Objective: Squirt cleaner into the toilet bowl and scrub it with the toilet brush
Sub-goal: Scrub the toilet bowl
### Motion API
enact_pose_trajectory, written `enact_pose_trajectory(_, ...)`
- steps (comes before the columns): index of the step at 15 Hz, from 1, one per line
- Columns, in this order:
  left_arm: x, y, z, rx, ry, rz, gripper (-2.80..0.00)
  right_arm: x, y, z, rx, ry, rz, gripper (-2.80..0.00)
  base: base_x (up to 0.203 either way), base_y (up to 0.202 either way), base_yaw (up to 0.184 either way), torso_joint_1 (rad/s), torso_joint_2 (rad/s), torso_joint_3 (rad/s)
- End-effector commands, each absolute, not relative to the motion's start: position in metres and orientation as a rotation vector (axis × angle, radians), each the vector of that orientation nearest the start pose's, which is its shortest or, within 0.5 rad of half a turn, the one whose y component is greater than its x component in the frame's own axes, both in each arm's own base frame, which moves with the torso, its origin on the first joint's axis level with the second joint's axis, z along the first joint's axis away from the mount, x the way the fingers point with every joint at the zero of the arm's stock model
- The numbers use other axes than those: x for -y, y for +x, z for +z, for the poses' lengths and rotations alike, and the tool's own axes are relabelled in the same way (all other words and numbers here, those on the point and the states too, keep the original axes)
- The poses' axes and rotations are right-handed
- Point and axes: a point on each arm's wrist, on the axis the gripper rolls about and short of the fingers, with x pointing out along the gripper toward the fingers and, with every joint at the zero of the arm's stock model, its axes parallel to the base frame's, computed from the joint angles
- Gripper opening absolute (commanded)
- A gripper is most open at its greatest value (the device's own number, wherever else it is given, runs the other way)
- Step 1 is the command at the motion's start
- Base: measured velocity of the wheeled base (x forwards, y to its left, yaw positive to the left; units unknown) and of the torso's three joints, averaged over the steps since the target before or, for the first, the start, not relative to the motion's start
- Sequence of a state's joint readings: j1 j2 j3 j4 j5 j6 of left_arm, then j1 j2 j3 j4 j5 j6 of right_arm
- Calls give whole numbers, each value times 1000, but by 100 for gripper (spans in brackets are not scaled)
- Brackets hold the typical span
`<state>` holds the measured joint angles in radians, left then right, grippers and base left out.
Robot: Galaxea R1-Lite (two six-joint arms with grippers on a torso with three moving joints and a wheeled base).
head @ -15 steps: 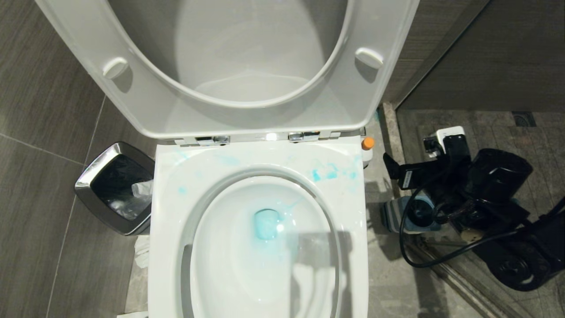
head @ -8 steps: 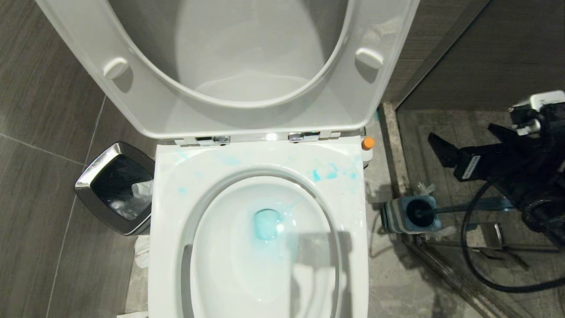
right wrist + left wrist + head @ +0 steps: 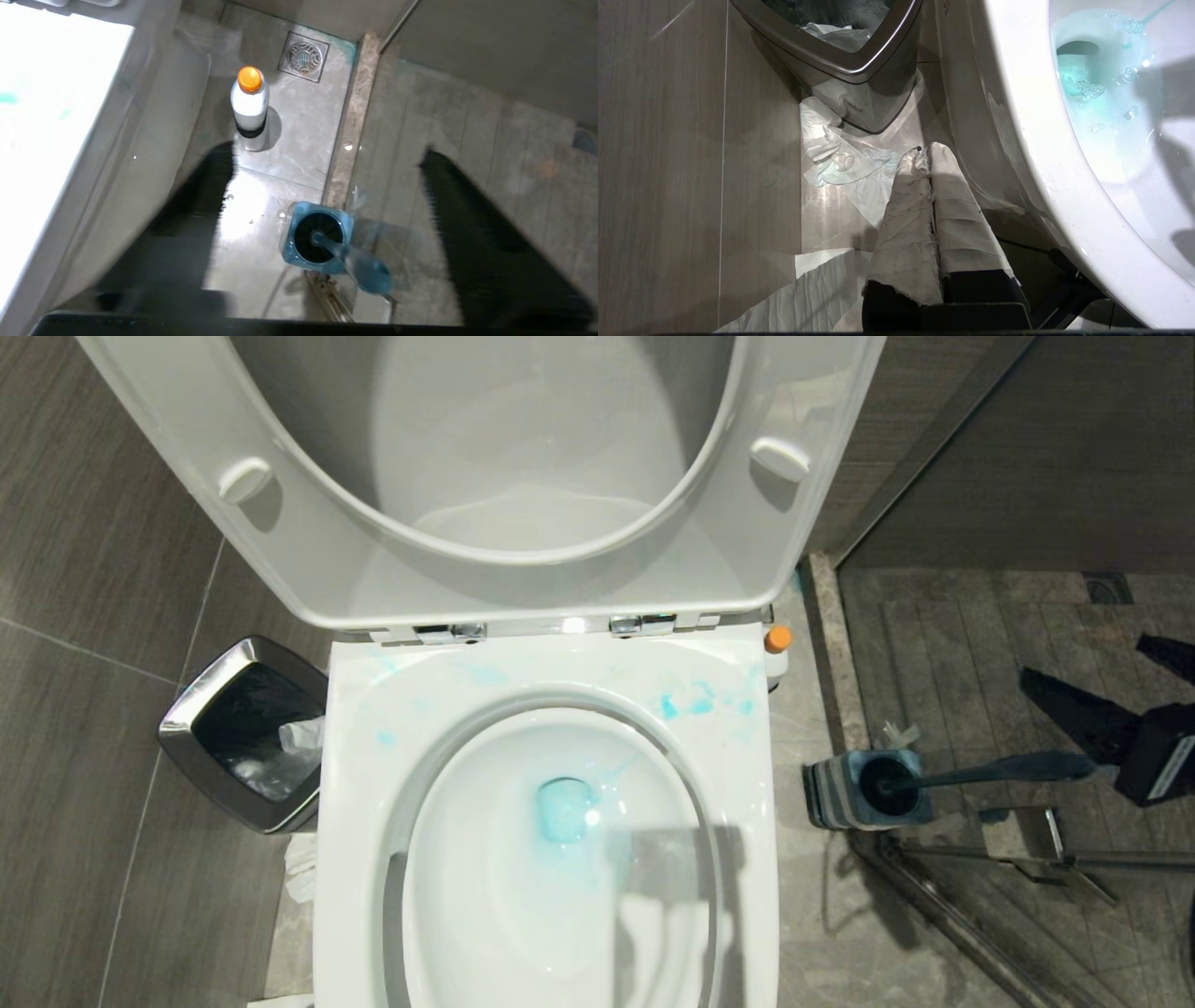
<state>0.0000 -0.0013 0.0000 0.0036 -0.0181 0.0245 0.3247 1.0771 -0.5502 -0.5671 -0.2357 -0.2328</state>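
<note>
Right wrist view: toilet brush (image 3: 343, 254) between spread jaws, untouched, in base (image 3: 315, 238).

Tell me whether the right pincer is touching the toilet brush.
Apart. The right wrist view shows the right pincer open above the toilet brush, floor visible between each finger and the brush standing in its base.

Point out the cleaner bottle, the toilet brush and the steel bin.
cleaner bottle (image 3: 250, 109): right wrist view, on its white body.
toilet brush (image 3: 990, 771): head view, on the blue-grey shaft.
steel bin (image 3: 191, 705): head view, on its shiny rim.
</note>
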Motion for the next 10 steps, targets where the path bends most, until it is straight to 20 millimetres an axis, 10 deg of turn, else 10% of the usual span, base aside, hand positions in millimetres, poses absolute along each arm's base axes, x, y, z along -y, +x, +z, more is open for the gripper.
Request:
enact_pose_trajectory(1, 0, -23, 75, -4, 26, -17, -280, -37, 126, 255, 95, -207, 78, -280, 0, 0, 0, 0, 0, 0)
enact_pose_trajectory(10, 0, -23, 75, -4, 26, -17, -280, -35, 119, 215, -167, -226, 126, -280, 0, 0, 0, 0, 0, 0)
